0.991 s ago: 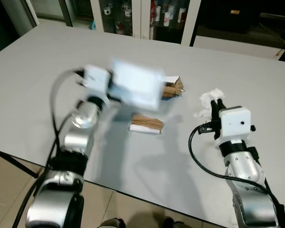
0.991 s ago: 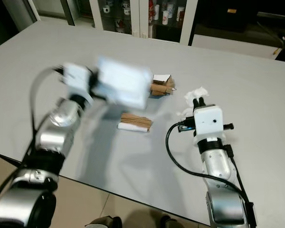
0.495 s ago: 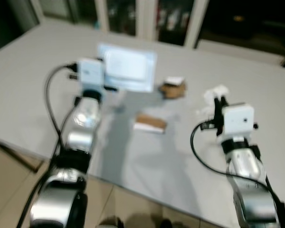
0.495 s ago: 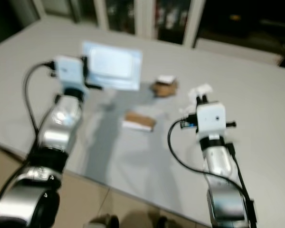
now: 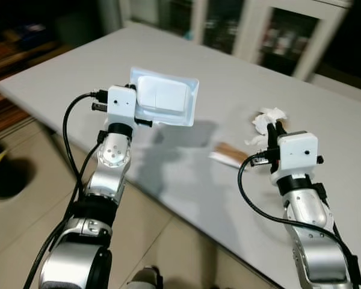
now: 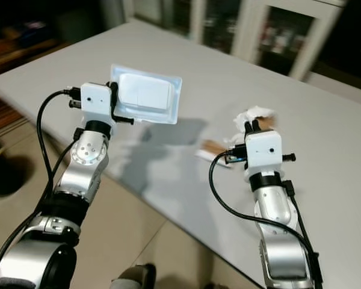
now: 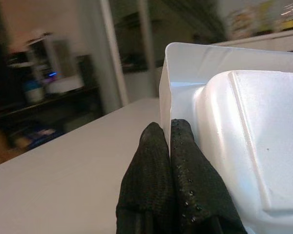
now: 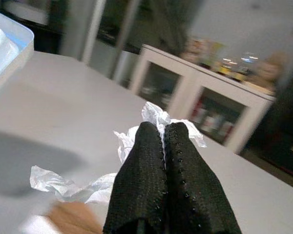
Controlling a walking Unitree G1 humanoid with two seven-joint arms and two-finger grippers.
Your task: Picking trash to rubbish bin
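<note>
Tissue (image 5: 266, 123) is pinched by right tool (image 5: 275, 128); left tool (image 7: 170, 132) pinches tray (image 5: 165, 103).

Two silver arms, built of rounded, polished metal segments joined by black collars, rise from bulkier silver shoulders. Each wrist carries a white box-shaped camera housing with a small dark stud on its side. A black cable loops out from each housing and runs back down along the arm. The left gripper (image 7: 172, 146) has two long black fingers (image 7: 151, 165) with a fine pebbled, dotted texture and rounded tips; the right gripper (image 8: 164, 134) has the same textured black fingers (image 8: 185, 170), tapering slightly toward the ends
</note>
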